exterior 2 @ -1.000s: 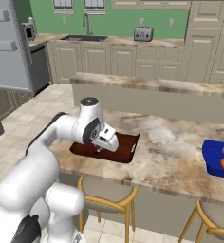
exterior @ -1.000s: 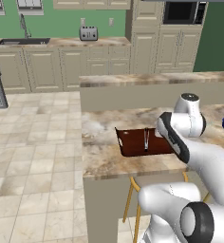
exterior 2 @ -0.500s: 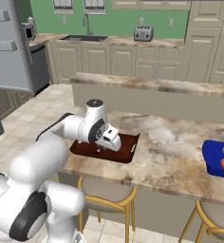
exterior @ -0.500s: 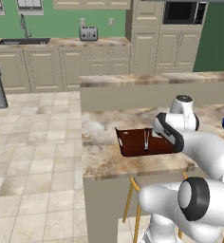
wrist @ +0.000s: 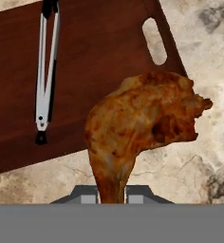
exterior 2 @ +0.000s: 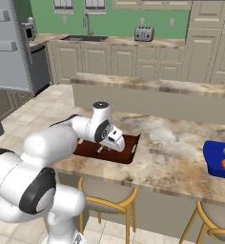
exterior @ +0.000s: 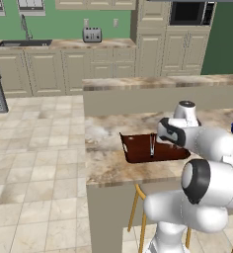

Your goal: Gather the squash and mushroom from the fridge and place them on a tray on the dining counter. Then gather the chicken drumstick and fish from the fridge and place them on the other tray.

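The hand [wrist: 112, 192] is clamped tight on the narrow bone end of the chicken drumstick [wrist: 142, 123], and the meaty end hangs out ahead of the fingers. Taking the dark brown tray [wrist: 95, 61] as landmark: the drumstick hovers over the tray's near corner by the handle slot [wrist: 154, 41], half above the tray's floor and half above the marbled dining bench [wrist: 199, 156] just beside it. A pair of metal tongs [wrist: 46, 71] lies inside the tray, near its middle, a short way from the drumstick.

The drumstick looks stiff and fairly light, but top-heavy: most of its bulk sits beyond the grip, so it may swing or pivot on the thin shank. Its browned skin likely gives fair friction. Holding the bone end seems right, as the bulb is too wide and lumpy.

From the right base view the hand [exterior 2: 106, 145] sits low over the tray [exterior 2: 128, 155]; the blue tray [exterior 2: 213, 164] rests well apart along the bench.
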